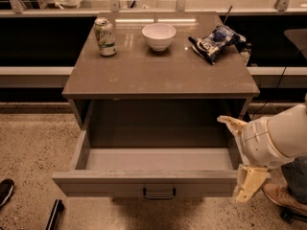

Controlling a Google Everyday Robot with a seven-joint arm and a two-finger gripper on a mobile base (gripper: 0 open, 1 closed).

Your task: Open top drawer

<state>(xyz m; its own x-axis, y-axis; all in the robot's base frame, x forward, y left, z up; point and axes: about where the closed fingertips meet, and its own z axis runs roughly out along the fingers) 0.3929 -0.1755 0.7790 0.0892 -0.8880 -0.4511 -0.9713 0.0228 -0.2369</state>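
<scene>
top drawer (115, 183) pulled out, gripper (239, 155) fingers apart at its right front corner

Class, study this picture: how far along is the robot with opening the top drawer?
Done: the top drawer is pulled well out, its grey inside showing. In hand: nothing; the hand hangs open beside the drawer's right front corner, off the handle. Left: little, probably only drawing the arm away.

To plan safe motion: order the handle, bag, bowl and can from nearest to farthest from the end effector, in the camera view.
End effector, open, at the right end of the drawer.
1. Handle, drawer front.
2. Bag, back right.
3. Bowl, back centre.
4. Can, back left.
</scene>
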